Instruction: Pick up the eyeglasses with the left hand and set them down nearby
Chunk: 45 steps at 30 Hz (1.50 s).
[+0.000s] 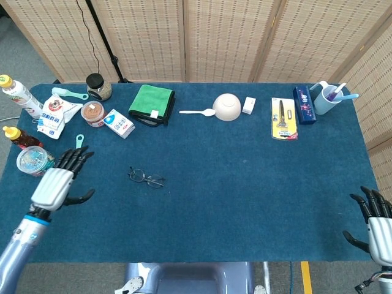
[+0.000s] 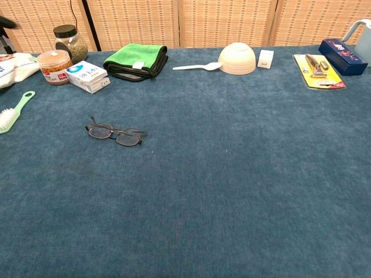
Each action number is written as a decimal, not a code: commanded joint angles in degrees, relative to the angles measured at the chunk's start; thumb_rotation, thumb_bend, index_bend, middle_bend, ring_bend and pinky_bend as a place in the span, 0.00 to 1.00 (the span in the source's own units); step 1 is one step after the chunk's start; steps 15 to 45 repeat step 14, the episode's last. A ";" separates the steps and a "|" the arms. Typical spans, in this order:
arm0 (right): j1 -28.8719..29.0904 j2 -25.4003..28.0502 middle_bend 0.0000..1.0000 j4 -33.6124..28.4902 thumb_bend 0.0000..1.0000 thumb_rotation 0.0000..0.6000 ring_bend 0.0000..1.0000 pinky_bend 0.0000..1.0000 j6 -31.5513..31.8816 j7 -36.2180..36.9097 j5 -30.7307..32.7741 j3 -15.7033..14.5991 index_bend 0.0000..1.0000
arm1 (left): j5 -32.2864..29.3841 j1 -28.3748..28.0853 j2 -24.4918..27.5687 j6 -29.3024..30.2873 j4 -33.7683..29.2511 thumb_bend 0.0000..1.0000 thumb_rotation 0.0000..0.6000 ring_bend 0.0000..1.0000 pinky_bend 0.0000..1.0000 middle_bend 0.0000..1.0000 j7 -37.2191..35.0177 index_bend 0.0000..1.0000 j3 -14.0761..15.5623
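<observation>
Blue table (image 1: 245, 184): we see the eyeglasses (image 1: 146, 178) lying flat, alone.
Left hand (image 1: 58, 180): fingers apart, holding nothing, left of them.
Right hand (image 1: 375, 220): fingers apart, idle, near right.

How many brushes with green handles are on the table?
2. One pale green-handled scrubbing brush lies at the table's left side, near the robot's left hand. Another pale green-handled brush lies at the far left, beside the dark-lidded glass jar.
</observation>
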 commanded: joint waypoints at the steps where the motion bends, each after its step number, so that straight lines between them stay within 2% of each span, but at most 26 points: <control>1: 0.21 -0.18 0.07 0.16 0.14 1.00 0.08 0.15 -0.11 0.10 -0.20 0.02 0.18 | -0.91 4.85 3.08 5.23 -3.95 0.27 0.85 0.00 0.00 0.00 4.60 0.10 1.54; 7: 1.66 -0.67 0.07 0.47 0.14 1.00 0.07 0.15 -0.96 0.54 -2.13 -0.23 0.17 | 1.85 11.92 6.09 12.17 -6.56 0.27 0.85 0.00 0.00 0.00 6.28 0.10 4.51; 14: 2.31 -0.87 0.07 0.46 0.14 1.00 0.07 0.15 -1.13 0.86 -3.01 -0.61 0.17 | 3.90 16.75 7.05 15.64 -6.83 0.27 0.85 0.00 0.00 0.00 5.32 0.10 5.35; 45: 2.31 -0.87 0.07 0.46 0.14 1.00 0.07 0.15 -1.13 0.86 -3.01 -0.61 0.17 | 3.90 16.75 7.05 15.64 -6.83 0.27 0.85 0.00 0.00 0.00 5.32 0.10 5.35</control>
